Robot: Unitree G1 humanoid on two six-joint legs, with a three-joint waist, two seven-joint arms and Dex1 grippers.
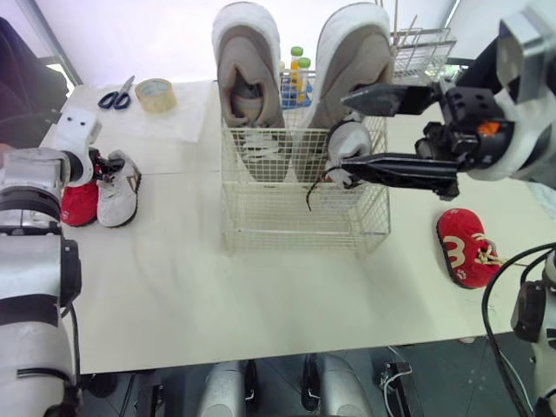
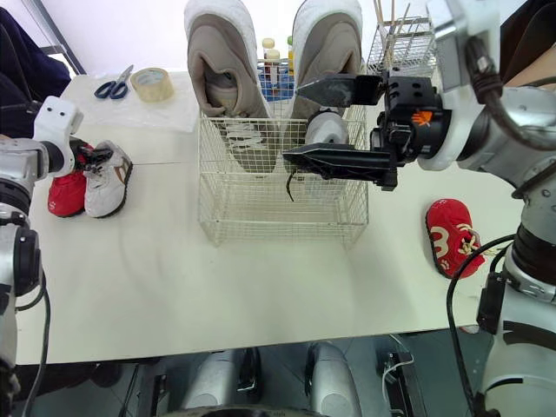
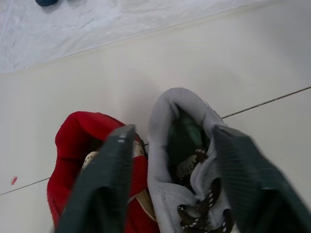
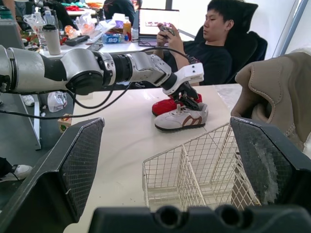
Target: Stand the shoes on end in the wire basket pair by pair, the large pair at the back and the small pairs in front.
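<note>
1. While the right pincer [image 1: 336,132] hangs wide open over the front right of the wire basket [image 1: 287,217], a matching grey sneaker [image 2: 326,129] sits on end between its fingers with a black lace dangling. I can't tell whether either finger touches it.
2. Both large beige shoes [image 1: 248,74] stand upright along the back of the basket, so that pair looks done.
3. Over on the robot's left side of the counter [image 1: 217,295], the left pincer [image 3: 175,131] is spread above a small grey sneaker [image 1: 117,189]. One finger is over the neighbouring red shoe [image 1: 78,204] and the other is on the sneaker's far side. It isn't pinching anything yet.
4. A second red shoe [image 1: 465,248] lies alone on the counter to the robot's right, well apart from the basket.
5. To my eye these little sneakers are light and soft. The mesh collar would likely cave in under a squeeze, while the sole and heel should be firmer.
6. I'd take the grey one across the heel, collar to sole, so it hangs toe-down and is ready to stand.
7. The finger over the red shoe probably needs to slip between the two shoes, which are touching, or both may lift together.
8. Loose laces could snag on the wire.
</note>
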